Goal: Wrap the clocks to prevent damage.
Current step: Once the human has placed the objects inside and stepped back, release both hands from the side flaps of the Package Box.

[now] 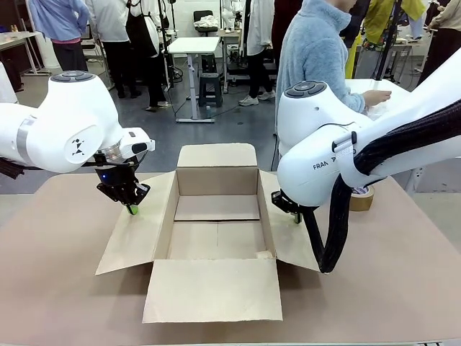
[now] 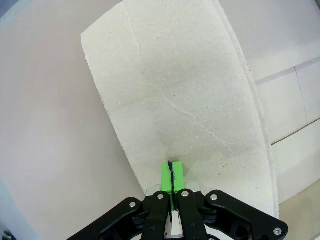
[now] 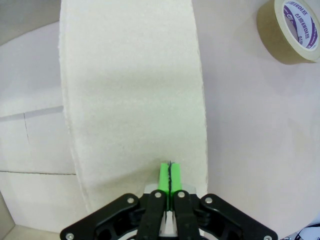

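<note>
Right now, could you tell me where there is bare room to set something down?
Bare: the box floor, and the table either side of the near flap. Crowded: the left gripper on the left flap, the right gripper on the right flap, tape roll beside it.

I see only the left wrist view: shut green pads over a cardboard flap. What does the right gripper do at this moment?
Observer: The right gripper is shut as well, pointing down at the right flap of the box.
Operator: Where is the tape? I do not find it here.
Observer: A brown tape roll lies on the table, right of the box, beside the right arm.
Operator: And the person, is somebody near?
Observer: A person stands at the far side, turned away from the box, one hand on a white surface behind the right arm.
</note>
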{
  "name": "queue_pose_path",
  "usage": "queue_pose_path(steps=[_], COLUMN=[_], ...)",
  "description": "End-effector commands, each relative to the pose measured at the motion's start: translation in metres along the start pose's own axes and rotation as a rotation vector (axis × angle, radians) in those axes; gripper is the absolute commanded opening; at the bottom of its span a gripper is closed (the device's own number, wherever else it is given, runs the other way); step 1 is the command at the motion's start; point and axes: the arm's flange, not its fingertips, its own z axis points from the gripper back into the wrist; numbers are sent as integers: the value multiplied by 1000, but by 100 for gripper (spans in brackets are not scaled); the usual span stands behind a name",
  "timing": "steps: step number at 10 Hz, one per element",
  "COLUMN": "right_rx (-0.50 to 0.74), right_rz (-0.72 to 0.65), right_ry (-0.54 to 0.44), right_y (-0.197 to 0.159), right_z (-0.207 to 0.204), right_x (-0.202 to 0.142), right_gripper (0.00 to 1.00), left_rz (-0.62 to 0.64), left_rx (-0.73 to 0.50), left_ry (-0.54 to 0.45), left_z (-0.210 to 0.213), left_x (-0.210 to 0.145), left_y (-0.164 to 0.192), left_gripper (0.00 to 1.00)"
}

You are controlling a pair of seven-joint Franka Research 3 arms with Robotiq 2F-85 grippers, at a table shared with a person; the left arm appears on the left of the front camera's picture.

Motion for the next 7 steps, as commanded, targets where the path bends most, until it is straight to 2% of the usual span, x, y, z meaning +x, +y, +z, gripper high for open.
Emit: queue_pose_path(steps=[1,7], right_rx=[-4,-4], right_rz=[-3,-3], right_ry=[7,7], right_y=[0,0], right_z=[-2,-2], right_x=[-1,-1], right_gripper=[1,1], left_rz=[0,0], left_rx=[1,1], left_ry=[-5,-5], left_z=[3,3], left_x=[-1,-1], left_y=[0,0], left_gripper=[1,1])
